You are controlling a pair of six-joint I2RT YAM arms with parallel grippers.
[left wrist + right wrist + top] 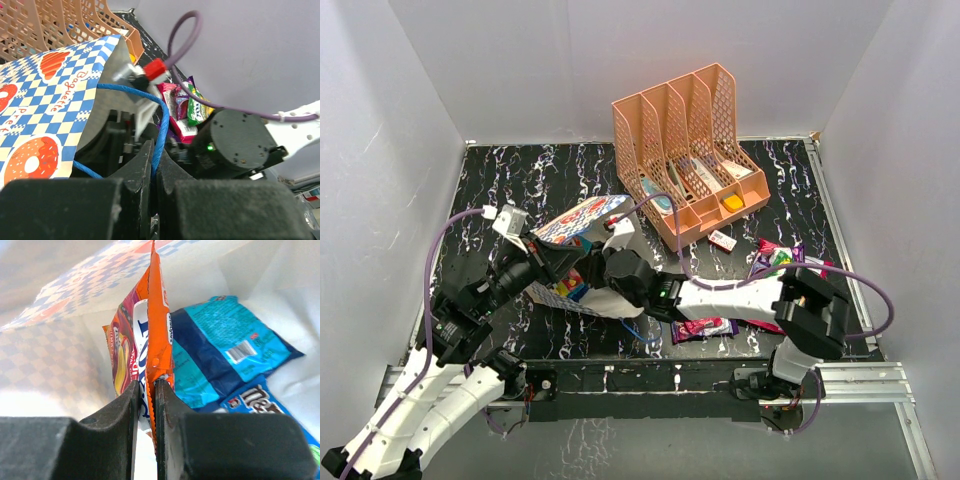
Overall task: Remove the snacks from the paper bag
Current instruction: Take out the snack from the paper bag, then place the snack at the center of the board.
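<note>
Mid-extraction: right hand (145, 390) is inside the paper bag (582, 213), pinched tight on the near edge of the orange-red packet (160, 315), and left hand (154, 160) is clamped on the blue cord handle (162, 120). Packet stands edge-on, long axis running from the hand toward the bag's bottom, blue packets (225, 350) flat beside it. Next move calls for a straight pull back out w/o dragging the bag, which hangs from the left hand, mouth prob. toward the right arm, though the arms hide much of it.

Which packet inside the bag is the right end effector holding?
The orange-red packet, standing on edge, pinched in the right end effector; the blue packets lie flat beside it in the paper bag.
</note>
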